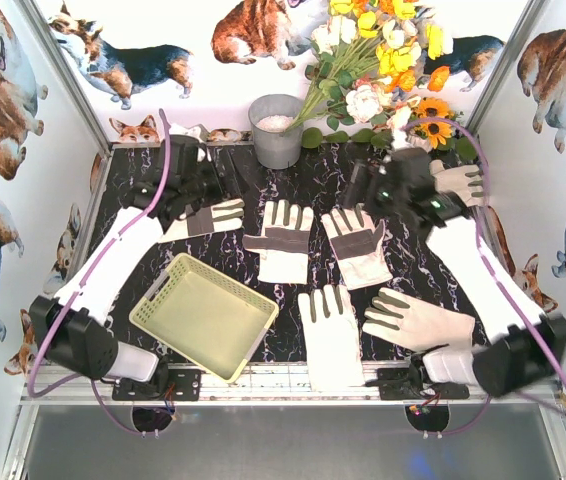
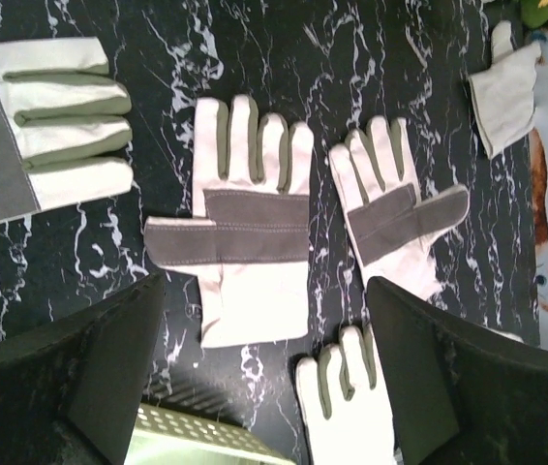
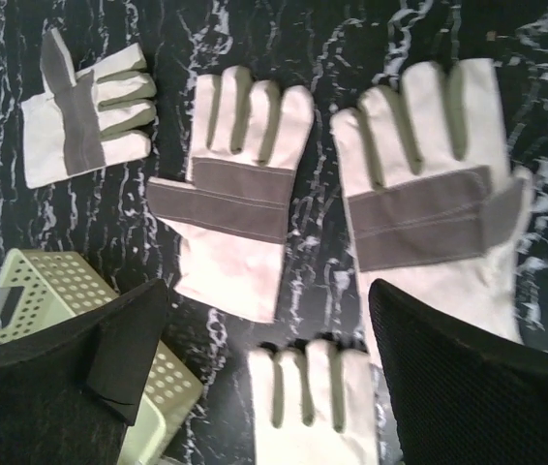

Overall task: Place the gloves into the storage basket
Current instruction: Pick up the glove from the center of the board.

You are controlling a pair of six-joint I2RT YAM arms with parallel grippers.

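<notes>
Six gloves [image 1: 281, 240] show in the overhead view, all lying flat on the black marbled desk [image 1: 313, 180] and all outside the basket. Three lie in a row across the middle: one [image 1: 208, 217] partly under the left arm, one [image 1: 281, 240] at the centre, and one [image 1: 356, 245] just right of it, each showing a grey palm patch. Two more lie nearer the arm bases. One [image 1: 331, 335] points its fingers away from the bases, and the other [image 1: 418, 320] lies slanted beside it. The sixth [image 1: 460, 182] sits at the far right, partly covered by the right arm.

The single storage basket [image 1: 203, 315], pale yellow-green with perforated sides, stands upright on the near left part of the desk, turned at an angle to its edge. A corner of it shows at the bottom of both wrist views.

The left tool [image 2: 264, 325] hangs above the desk with its two fingers [image 2: 80, 387] spread wide and nothing between them. The right tool [image 3: 269, 320] is likewise spread wide and holds nothing, above the middle gloves.

One grey metal bucket [image 1: 276, 130] stands at the far edge, with one bunch of yellow, white and orange flowers [image 1: 378, 50] beside it.
</notes>
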